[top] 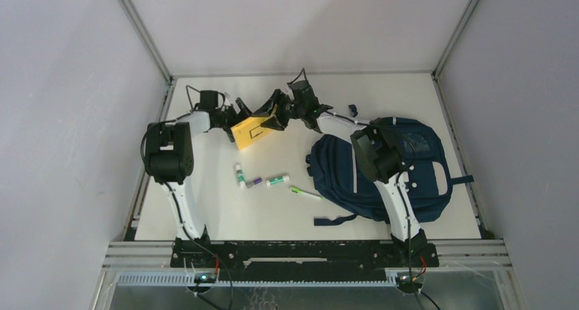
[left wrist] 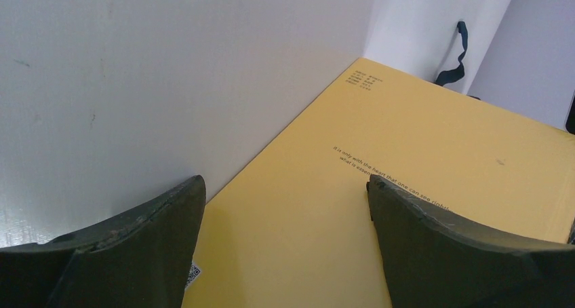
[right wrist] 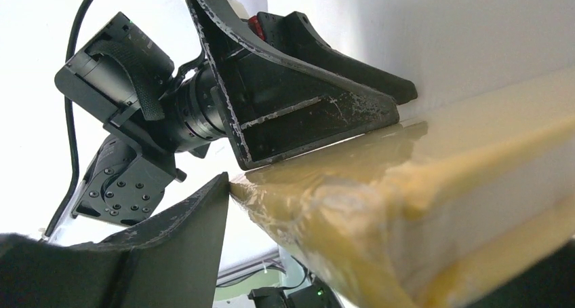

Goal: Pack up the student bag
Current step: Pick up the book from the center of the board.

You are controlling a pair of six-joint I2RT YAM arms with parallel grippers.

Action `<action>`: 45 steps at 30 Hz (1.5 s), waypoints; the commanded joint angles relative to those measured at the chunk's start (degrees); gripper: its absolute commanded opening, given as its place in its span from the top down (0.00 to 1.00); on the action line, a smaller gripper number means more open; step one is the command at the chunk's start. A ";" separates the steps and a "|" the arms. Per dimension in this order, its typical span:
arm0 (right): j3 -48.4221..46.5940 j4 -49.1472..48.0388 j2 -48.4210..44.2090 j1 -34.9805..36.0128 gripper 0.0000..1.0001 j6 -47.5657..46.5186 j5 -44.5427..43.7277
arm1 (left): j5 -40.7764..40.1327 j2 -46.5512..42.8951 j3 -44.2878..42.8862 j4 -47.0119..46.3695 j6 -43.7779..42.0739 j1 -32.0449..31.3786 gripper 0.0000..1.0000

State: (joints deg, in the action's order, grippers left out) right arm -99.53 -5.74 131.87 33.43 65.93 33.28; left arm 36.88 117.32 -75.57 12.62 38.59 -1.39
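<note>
Pens (top: 278,181) lie on the surface (top: 218,214), low middle. The student bag (top: 338,177) lies at the right. Higher up, the left gripper (top: 240,110) is spread wide over the yellow book (top: 249,130). The right gripper (top: 271,121) hugs its edge; squeezing or not, nobody can tell. It needs a firm hold before lifting.

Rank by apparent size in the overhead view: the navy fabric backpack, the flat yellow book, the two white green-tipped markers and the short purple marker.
1. Navy fabric backpack, by far the largest.
2. Flat yellow book.
3. The two white green-tipped markers, too alike to separate.
4. Short purple marker, the smallest.
</note>
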 commanded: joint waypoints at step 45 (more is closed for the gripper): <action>20.39 4.63 -14.91 -3.53 1.00 -4.21 -3.80 | -11.58 -27.82 5.23 13.63 -17.14 -8.72 0.05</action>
State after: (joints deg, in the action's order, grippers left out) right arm -79.83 -3.44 123.55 30.17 63.13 25.69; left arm 29.98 102.00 -71.53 24.67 29.04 -9.28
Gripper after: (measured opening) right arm 0.264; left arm 0.943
